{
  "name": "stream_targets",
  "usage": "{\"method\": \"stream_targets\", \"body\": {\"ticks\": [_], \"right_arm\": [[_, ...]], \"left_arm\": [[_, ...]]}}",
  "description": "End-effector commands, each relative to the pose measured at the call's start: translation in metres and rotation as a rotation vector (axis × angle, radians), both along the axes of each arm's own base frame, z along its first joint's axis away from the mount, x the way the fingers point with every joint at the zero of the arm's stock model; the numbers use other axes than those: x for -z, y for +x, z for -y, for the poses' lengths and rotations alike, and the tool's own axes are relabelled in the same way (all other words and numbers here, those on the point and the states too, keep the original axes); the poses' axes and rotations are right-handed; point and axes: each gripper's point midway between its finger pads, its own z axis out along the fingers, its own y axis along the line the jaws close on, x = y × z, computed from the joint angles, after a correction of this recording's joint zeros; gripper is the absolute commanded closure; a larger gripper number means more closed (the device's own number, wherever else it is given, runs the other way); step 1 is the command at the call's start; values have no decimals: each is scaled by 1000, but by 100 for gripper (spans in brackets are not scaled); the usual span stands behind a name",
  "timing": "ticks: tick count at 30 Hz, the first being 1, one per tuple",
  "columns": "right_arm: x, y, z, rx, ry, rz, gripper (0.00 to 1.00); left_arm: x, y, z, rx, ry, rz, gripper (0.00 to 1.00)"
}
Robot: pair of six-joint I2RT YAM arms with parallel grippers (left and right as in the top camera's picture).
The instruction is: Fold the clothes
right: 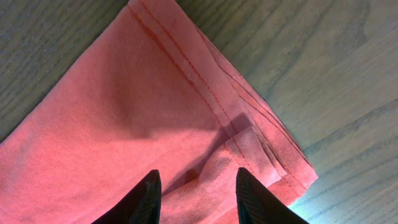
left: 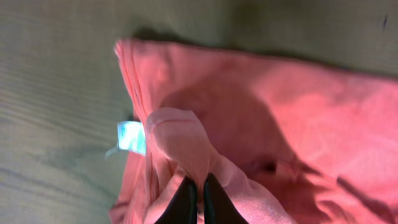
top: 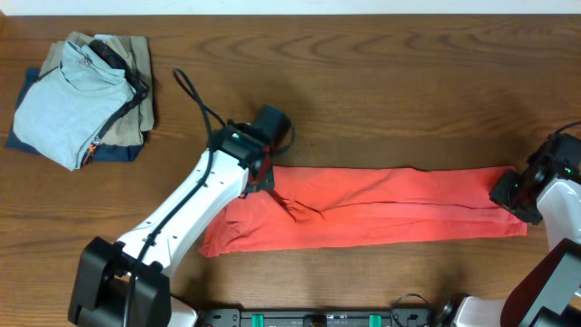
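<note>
Pinched coral-red cloth fills the left wrist view: the left gripper [left: 199,198] has its two dark fingers drawn almost together on a raised fold of the T-shirt [left: 298,118]. A small white tag [left: 130,137] shows at the cloth's edge just beside that fold.

Seen from overhead, the T-shirt [top: 390,204] lies as a long narrow band across the near middle of the table [top: 381,73], running left to right and rumpled toward its left end. The left gripper [top: 263,174] sits on its far edge near that left end. The right gripper [top: 510,193] is at the opposite end.

In its own wrist view the right gripper [right: 198,185] has its fingers spread well apart over a stitched, layered corner of the T-shirt [right: 124,106], with nothing clamped between them.

Well apart, at the table's far left, a light blue shirt [top: 64,104] lies bunched on a tan garment [top: 127,54]
</note>
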Motion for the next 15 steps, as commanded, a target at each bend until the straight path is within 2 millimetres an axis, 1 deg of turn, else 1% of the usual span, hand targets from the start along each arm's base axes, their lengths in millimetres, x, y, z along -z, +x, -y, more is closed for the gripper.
{"method": "stream_targets", "body": {"ticks": [1,4,7,10,13,14,15], "right_arm": [[0,-3,2,5,-10,-3,62],[0,-3,2,5,-10,-4,62],[0,-3,2,5,-10,-3,62],[0,-3,2,5,-10,-3,62],[0,-3,2,5,-10,-3,62],[0,-3,2,5,-11,-3,62],[0,-3,2,5,-11,-3,62]], "left_arm": [[0,7,-17,-47,45,30,94],[6,7,-27,-68,68,19,94],[20,4,-36,-90,85,0,94],[35,-4,-44,-100,100,-32,94],[46,-14,-48,-116,114,-62,94],[50,-17,-49,-120,117,-72,92],[53,-19,-50,-119,120,-79,89]]}}
